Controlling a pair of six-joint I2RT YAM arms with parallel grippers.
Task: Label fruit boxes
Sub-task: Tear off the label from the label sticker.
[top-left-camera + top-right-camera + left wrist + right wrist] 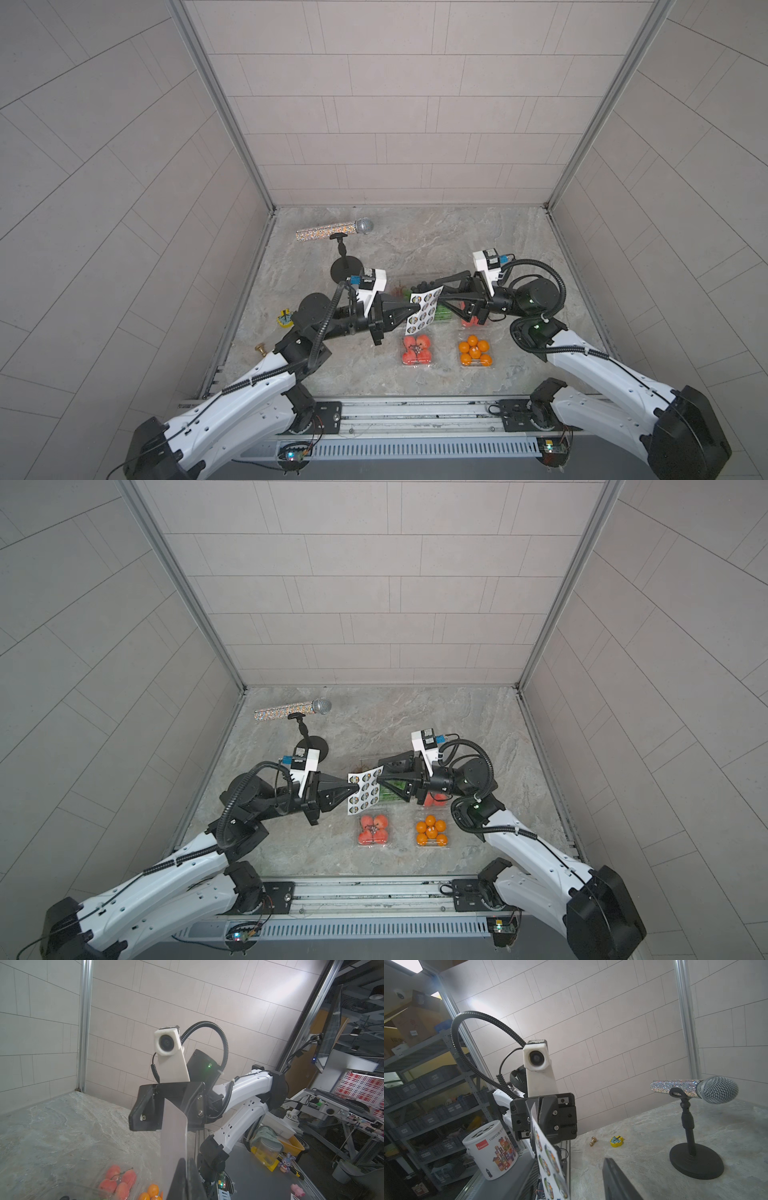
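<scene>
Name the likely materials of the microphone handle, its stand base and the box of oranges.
The microphone handle: rhinestone-like covering, glittering multicoloured. The stand base: probably painted metal, matt black. The box of oranges: clear thin plastic; fruit shows through.

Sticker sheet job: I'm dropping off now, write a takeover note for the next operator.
Grippers: left gripper shut on the sheet, holding it in the air in front of the grape box, over the green box. The right gripper is open around the sheet's other edge, not clamping it.
Boxes: red box and orange box in front, second red box under the right gripper.
Done: no sticker seen on any box.
Left: peel and label all five.
</scene>
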